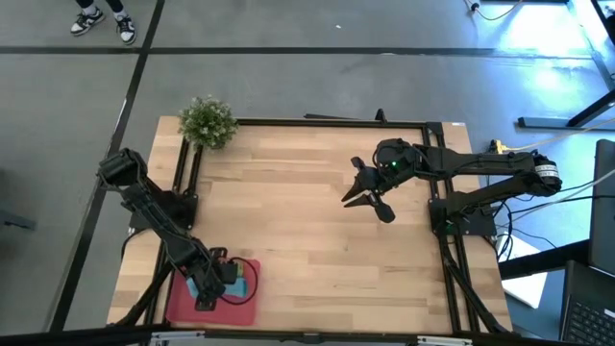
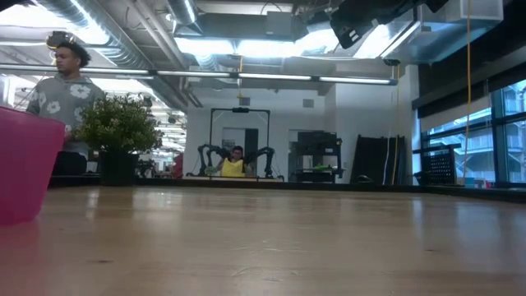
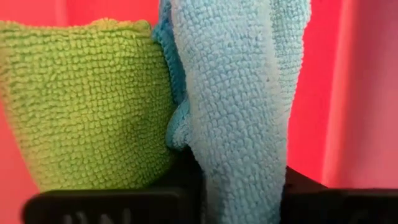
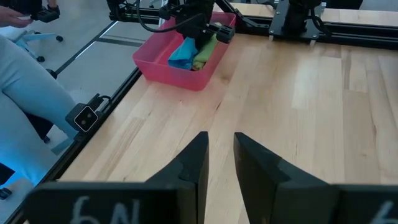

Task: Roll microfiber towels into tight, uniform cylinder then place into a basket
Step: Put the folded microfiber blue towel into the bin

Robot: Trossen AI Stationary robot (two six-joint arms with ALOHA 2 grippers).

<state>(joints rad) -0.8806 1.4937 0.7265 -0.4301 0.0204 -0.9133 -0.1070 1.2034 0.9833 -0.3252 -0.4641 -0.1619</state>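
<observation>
The pinkish-red basket (image 1: 187,303) stands at the table's near left corner and also shows in the right wrist view (image 4: 155,62). The lime green towel (image 3: 87,112) and the light blue towel (image 3: 242,112) lie side by side in it, bunched; both show in the right wrist view, green (image 4: 207,55) and blue (image 4: 182,55). My left gripper (image 1: 213,284) is down in the basket, shut on the blue towel. My right gripper (image 1: 365,197) hangs open and empty over the table's right middle, its fingers (image 4: 221,146) slightly apart. My left gripper (image 3: 242,193) pinches the bunched light blue towel between its two fingers, at the part (image 3: 242,174) nearest the wrist. It comes from above, slanting down into the basket. The towel runs forward from the fingers along the basket floor, touching the green towel.
A small green bushy plant (image 1: 207,122) stands at the far left corner. Bare wood lies between the basket and my right gripper. A person (image 2: 66,90) stands beyond the table's far left, and a light trouser leg (image 4: 31,81) shows beside the table's near edge.
</observation>
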